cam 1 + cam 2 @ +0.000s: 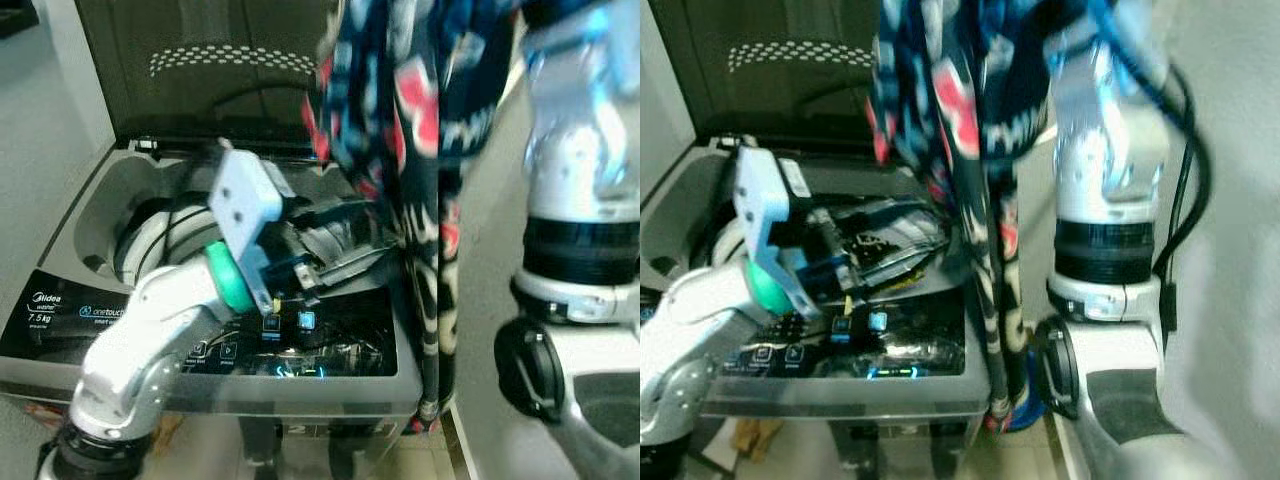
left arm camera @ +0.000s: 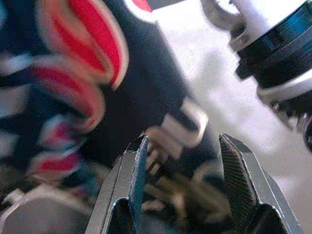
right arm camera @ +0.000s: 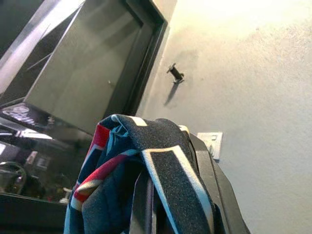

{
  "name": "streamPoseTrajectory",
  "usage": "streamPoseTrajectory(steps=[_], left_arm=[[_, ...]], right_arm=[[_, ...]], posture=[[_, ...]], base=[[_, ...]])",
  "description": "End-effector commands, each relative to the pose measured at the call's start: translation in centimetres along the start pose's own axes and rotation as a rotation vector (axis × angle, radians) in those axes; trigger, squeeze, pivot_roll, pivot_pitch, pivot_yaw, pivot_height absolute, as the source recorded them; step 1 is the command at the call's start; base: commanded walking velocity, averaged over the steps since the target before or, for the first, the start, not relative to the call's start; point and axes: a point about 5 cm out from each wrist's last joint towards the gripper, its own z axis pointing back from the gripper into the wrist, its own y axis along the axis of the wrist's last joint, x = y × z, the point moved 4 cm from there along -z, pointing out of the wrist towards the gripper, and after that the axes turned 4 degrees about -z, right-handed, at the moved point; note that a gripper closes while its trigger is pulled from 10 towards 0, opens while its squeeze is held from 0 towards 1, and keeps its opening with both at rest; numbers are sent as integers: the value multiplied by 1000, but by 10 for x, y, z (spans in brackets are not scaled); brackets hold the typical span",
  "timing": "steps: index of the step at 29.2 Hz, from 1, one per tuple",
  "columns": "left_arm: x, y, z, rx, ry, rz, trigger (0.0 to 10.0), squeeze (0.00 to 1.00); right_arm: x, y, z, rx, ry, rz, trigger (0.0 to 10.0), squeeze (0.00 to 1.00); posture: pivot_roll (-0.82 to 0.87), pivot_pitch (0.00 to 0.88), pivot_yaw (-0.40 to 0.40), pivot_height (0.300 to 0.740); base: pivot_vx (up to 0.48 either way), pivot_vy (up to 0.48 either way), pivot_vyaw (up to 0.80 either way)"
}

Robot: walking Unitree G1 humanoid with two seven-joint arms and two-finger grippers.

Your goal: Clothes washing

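Note:
A Midea top-load washing machine [image 1: 70, 315] stands before me with its lid [image 1: 190, 50] raised and the drum opening [image 1: 150, 225] at the left. High over the machine's right side, my right gripper [image 3: 170, 195] is shut on a dark blue garment [image 1: 420, 110] with red and white pattern. The cloth is draped over the fingers and hangs down past the machine's front right corner. My left gripper [image 2: 183, 180] is open above the control panel, beside the hanging garment [image 2: 73, 97], with nothing between its fingers [image 1: 300, 275].
A pale wall runs along the right, with a socket [image 3: 213, 143] and a small hook [image 3: 174, 75]. A black cable [image 1: 1185, 200] loops behind my right arm [image 1: 580, 150]. Lit buttons [image 1: 290, 322] glow on the panel. Floor shows at the left.

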Motion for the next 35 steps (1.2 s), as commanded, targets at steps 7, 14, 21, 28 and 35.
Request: streamPoseTrajectory(steps=[7,14,21,28,35], left_arm=[[-63,-25,-24,-28,282,-53,10000,0],[-169,5,32,-127,772,-411,10000,0],[-204,43,73,-102,950,-562,10000,0],[-190,45,80,-110,855,-548,10000,0],[-101,-1,61,-135,583,-316,10000,0]], right_arm=[[-14,33,-20,128,100,-143,10000,0],[27,41,-6,127,-5,-86,10000,0],[45,13,11,-6,-76,5,10000,0],[-5,-100,30,-336,34,47,10000,0],[-95,-162,66,-507,345,-42,10000,0]], posture=[[15,0,18,740],[9,0,38,740],[9,0,44,740],[49,6,20,740],[105,29,-11,740]], base=[[0,0,0],[0,0,0],[0,0,0],[0,0,0],[0,0,0]])
